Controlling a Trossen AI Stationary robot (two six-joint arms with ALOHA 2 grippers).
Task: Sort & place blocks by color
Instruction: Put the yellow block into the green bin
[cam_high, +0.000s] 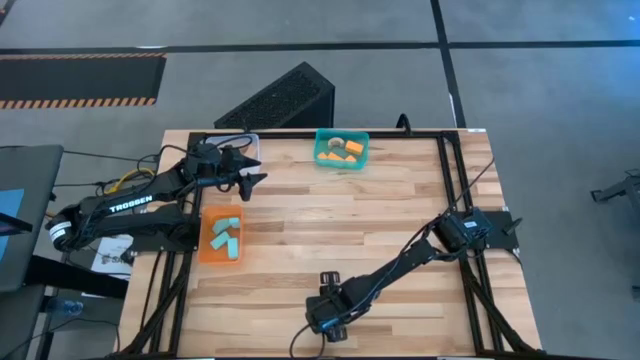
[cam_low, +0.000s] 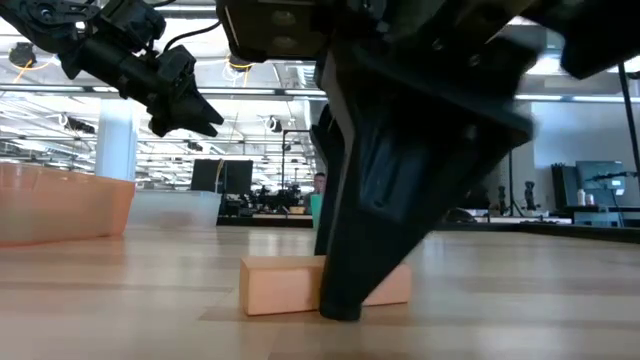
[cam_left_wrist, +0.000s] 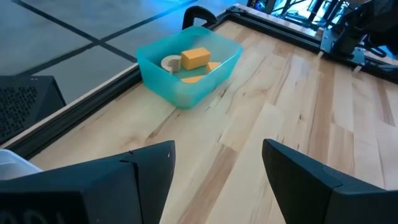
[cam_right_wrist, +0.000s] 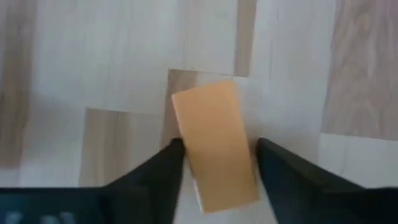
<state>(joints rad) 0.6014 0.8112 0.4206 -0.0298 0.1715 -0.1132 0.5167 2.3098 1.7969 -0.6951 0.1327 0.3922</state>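
Observation:
A tan wood block (cam_right_wrist: 214, 143) lies flat on the table near its front edge, also in the low view (cam_low: 280, 285). My right gripper (cam_right_wrist: 217, 155) has come down over it and is closing on it; in the high view the gripper (cam_high: 330, 325) hides the block. My left gripper (cam_high: 250, 182) hangs open above the table's far left, holding nothing (cam_left_wrist: 217, 162). Teal blocks (cam_high: 225, 235) lie in the orange bin (cam_high: 205, 250). Orange blocks (cam_left_wrist: 194, 58) lie in the teal bin (cam_left_wrist: 168, 87). My right gripper is closing on the tan block by its two long sides (cam_right_wrist: 186, 152), one finger beside each, toward one end of the block. The fingers (cam_low: 345, 270) come steeply from above and lie across the block. The block rests flat on the table.
A clear bin (cam_high: 235, 143) stands at the far left corner behind my left gripper. A black frame rail (cam_high: 450, 200) runs along the table's right side. Bare wood lies across the middle of the table between the bins and my right gripper.

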